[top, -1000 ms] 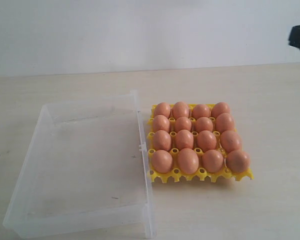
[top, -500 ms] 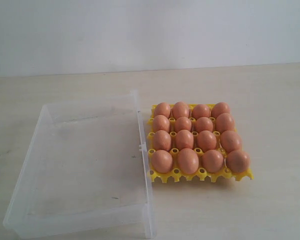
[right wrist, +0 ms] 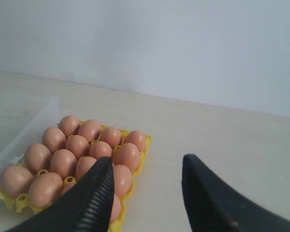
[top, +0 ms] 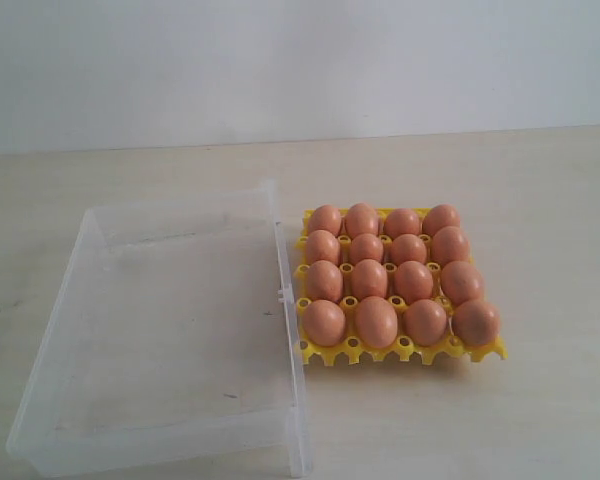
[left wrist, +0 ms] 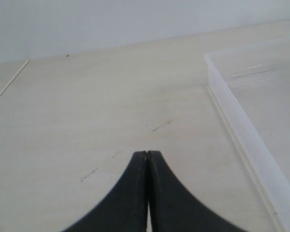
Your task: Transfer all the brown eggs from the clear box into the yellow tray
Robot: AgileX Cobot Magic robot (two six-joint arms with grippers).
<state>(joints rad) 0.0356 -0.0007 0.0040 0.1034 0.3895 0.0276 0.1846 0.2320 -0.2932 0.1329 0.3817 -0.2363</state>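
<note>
Exterior view: pale wood-grain tabletop [top: 540, 200], its far edge meeting a plain white wall [top: 280, 60]. Left gripper [left wrist: 147, 154], seen in its own wrist view: the two black jaws are pressed flat together with no gap and nothing between them. It hangs well above bare tabletop that carries a few faint dark scuffs [left wrist: 157, 128]. A corner and one long wall of the clear box [top: 170, 330] lie off to one side, apart from the tips. The clear box lies on the left half of the tabletop, well forward of the far edge; low transparent walls, small clasp tab [top: 280, 295] on the right-hand wall. Yellow tray [top: 400, 351] sits just beside that right-hand wall, level with the clasp tab and about midway across the tabletop; whether tray and box touch I cannot tell. Brown eggs [top: 369, 279]: sixteen counted, four rows of four, one per cell, all of them in the yellow tray, each standing roughly on end between the pointed posts. Right gripper [right wrist: 147, 162], seen in its own wrist view: black jaws stand well apart with nothing between them, and one shows a ribbed inner pad. It is raised above the tabletop on the side of the tray away from the box and looks down across the eggs. One jaw overlaps the nearest eggs in the picture but is not in contact with them
</note>
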